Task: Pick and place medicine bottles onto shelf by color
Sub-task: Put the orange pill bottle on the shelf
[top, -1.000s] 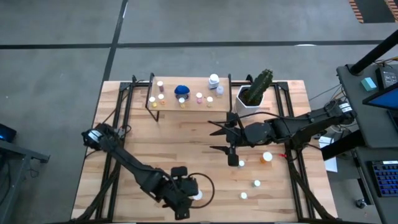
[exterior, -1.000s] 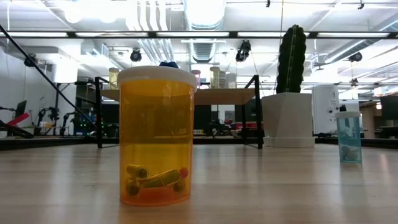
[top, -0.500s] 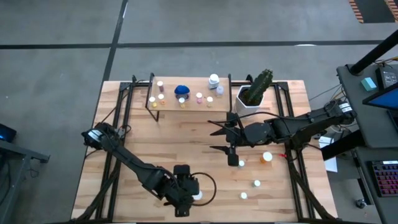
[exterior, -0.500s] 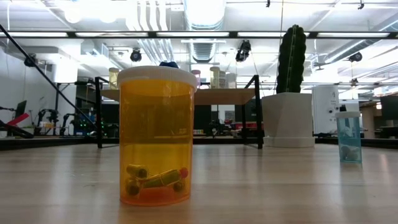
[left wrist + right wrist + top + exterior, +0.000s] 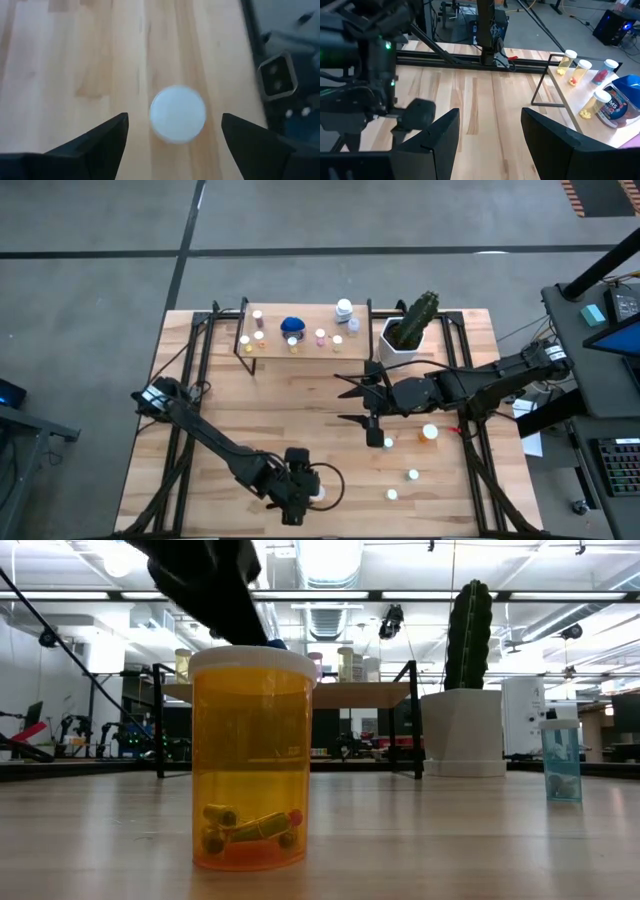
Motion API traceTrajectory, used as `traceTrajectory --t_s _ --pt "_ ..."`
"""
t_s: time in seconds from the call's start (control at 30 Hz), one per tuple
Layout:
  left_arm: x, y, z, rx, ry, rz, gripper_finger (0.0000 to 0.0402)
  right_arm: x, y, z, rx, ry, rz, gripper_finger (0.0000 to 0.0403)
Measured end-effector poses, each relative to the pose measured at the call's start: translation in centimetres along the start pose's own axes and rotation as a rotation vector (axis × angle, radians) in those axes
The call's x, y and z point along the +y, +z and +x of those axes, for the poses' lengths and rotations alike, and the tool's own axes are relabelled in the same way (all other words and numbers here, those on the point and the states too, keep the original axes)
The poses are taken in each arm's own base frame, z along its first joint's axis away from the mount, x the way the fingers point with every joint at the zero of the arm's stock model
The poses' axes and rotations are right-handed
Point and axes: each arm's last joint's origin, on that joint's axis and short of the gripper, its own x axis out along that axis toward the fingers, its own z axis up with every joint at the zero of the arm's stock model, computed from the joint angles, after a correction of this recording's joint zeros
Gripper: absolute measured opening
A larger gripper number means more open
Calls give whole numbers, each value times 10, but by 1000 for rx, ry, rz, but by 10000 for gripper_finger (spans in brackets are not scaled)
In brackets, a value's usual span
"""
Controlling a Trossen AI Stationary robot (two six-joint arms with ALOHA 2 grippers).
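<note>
From above: left gripper [image 5: 303, 492] low at the table's [image 5: 300, 420] near edge, fingers spread wide over a white-capped bottle [image 5: 316, 492] standing there, not pinching it. Right gripper [image 5: 352, 404] at mid-table, pointing left, fingers parted and holding nothing. Just beside it, a small white-capped bottle [image 5: 388, 443] and an orange one [image 5: 430, 432]; nearer the front edge, two more white caps [image 5: 412, 475] [image 5: 392, 494]. At the far edge, shelf [image 5: 300, 345] carrying a row of small bottles, a blue bottle [image 5: 292, 326] and a white one [image 5: 344, 309]; potted cactus [image 5: 410, 330] just right of it.

At table level: amber bottle [image 5: 252, 756] with white cap close up on the wood, upright, a few small pills at its bottom. Dark arm [image 5: 205, 585] entering from above, just over the cap. Behind, shelf [image 5: 290, 693] on black legs with bottles on top, cactus [image 5: 466, 635] in its white pot, and a pale blue bottle [image 5: 561, 760] far right.

From the left wrist: white round cap [image 5: 178, 113] seen from straight above, between two dark fingers [image 5: 100, 142] standing well apart on either side, neither touching it.

From the right wrist: two dark fingers [image 5: 432, 135] parted over bare planks, nothing between. Ahead, the left arm [image 5: 365, 65] over the table; off to one side, shelf corner [image 5: 580, 112] with several small bottles [image 5: 567, 61] and the blue bottle [image 5: 622, 97].
</note>
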Motion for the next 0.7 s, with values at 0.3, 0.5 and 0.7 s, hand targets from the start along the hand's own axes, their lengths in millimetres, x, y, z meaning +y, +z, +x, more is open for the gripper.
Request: traceTrajectory --t_s 0.3,0.5,0.7 --pt "10 -14 22 -95 -35 -44 304 0 0 0 0 0 0 203" --pt "12 -20 27 -115 -64 -54 299 0 0 0 0 0 0 203" --pt "11 -19 27 -132 -82 -57 282 0 0 0 1 -1 0 203"
